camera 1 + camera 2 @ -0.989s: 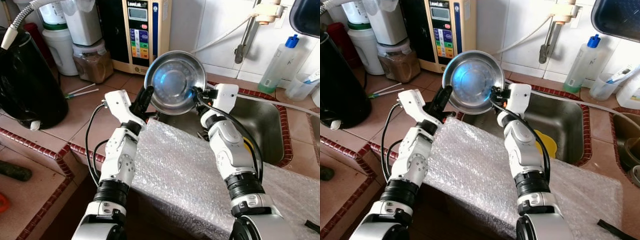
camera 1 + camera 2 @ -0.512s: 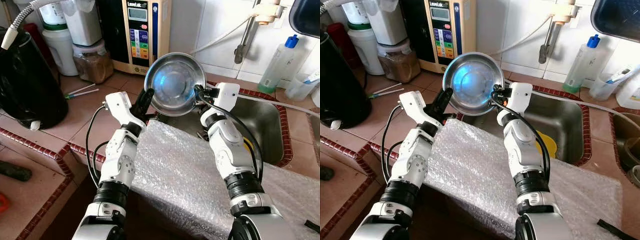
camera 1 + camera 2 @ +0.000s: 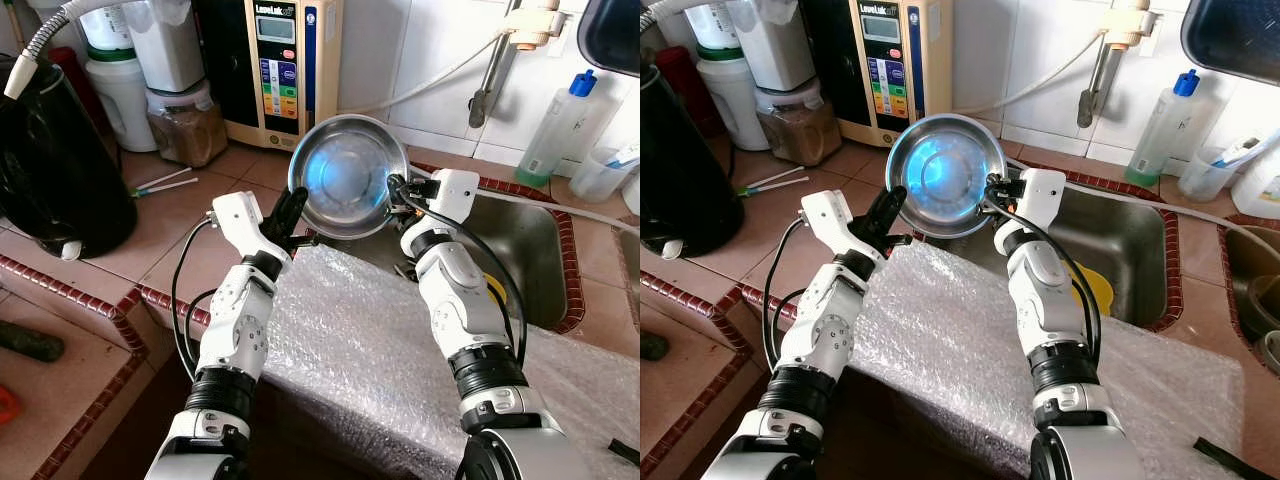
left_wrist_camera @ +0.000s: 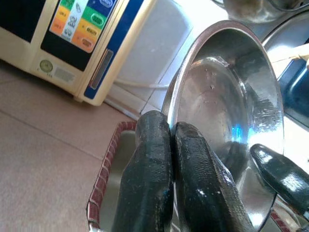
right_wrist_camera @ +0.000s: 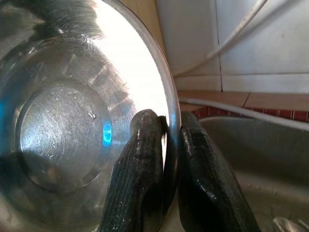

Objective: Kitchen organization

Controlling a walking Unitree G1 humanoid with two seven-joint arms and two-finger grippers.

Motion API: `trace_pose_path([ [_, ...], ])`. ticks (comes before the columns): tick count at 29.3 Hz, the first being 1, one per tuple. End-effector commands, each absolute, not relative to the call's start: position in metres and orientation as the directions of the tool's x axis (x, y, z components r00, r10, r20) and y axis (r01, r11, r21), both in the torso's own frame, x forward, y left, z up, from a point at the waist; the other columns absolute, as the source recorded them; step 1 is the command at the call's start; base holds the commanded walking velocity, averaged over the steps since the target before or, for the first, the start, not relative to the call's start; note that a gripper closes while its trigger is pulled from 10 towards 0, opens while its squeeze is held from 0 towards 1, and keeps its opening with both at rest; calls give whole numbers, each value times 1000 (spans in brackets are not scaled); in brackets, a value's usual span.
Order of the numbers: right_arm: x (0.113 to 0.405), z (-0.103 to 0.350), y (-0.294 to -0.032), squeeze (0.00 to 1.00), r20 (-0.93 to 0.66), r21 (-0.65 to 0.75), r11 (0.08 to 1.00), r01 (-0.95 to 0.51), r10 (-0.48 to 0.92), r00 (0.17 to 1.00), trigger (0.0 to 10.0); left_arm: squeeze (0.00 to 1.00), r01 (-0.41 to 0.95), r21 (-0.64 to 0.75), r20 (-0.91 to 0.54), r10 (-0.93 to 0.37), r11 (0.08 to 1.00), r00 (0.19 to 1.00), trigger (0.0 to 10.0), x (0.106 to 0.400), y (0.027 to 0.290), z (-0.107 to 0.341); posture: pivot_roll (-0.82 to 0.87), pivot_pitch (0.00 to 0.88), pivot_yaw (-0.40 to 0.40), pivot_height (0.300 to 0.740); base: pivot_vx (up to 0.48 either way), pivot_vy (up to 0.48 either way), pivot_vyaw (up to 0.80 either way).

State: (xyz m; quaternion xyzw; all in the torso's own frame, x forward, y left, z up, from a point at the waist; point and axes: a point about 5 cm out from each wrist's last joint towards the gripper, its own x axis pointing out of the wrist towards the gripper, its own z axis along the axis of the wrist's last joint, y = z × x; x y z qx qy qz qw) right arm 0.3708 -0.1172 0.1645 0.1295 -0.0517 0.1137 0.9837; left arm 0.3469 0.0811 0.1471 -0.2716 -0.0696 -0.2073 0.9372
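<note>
A round steel bowl (image 3: 345,172) hangs tipped up above the counter, its shiny inside facing me. My left gripper (image 3: 293,208) is shut on its lower left rim; in the left wrist view the rim (image 4: 176,104) runs in between the two black fingers (image 4: 152,164). My right gripper (image 3: 392,186) is shut on the opposite rim, and the right wrist view shows its fingers (image 5: 142,164) pinching the bowl's edge (image 5: 166,92). Both arms reach forward over the bubble wrap.
A bubble-wrap sheet (image 3: 370,340) covers the counter's front. The steel sink (image 3: 535,250) lies behind and right, under a tap (image 3: 492,70). A water machine (image 3: 280,65), jars and a black vessel (image 3: 50,160) stand at the left. A soap bottle (image 3: 560,125) is far right.
The bowl has come down a little, with both grippers still shut on its rim. The left wrist has dropped a little with it.
</note>
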Motion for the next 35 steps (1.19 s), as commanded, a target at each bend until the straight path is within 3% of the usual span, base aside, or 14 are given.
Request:
trace_pose_path([
  [1, 373, 162, -120, 0, 98, 240, 949, -203, 184, 978, 0, 1000, 571, -415, 303, -483, 709, 821, 10000, 341, 59, 159, -10, 0, 19, 740, 0, 0, 0],
  [17, 374, 158, -123, 0, 85, 224, 960, -167, 151, 985, 0, 1000, 567, -395, 239, -515, 723, 823, 10000, 339, 60, 148, -3, 0, 24, 740, 0, 0, 0],
  [23, 375, 163, -127, 0, 107, 43, 990, -131, 126, 986, 0, 1000, 558, -387, 225, -512, 734, 829, 10000, 336, 60, 143, -2, 0, 20, 740, 0, 0, 0],
  [35, 386, 164, -163, 0, 77, 19, 999, 36, -38, 996, 0, 1000, 591, -317, 141, -580, 741, 803, 10000, 330, 59, 131, 6, 0, 18, 740, 0, 0, 0],
])
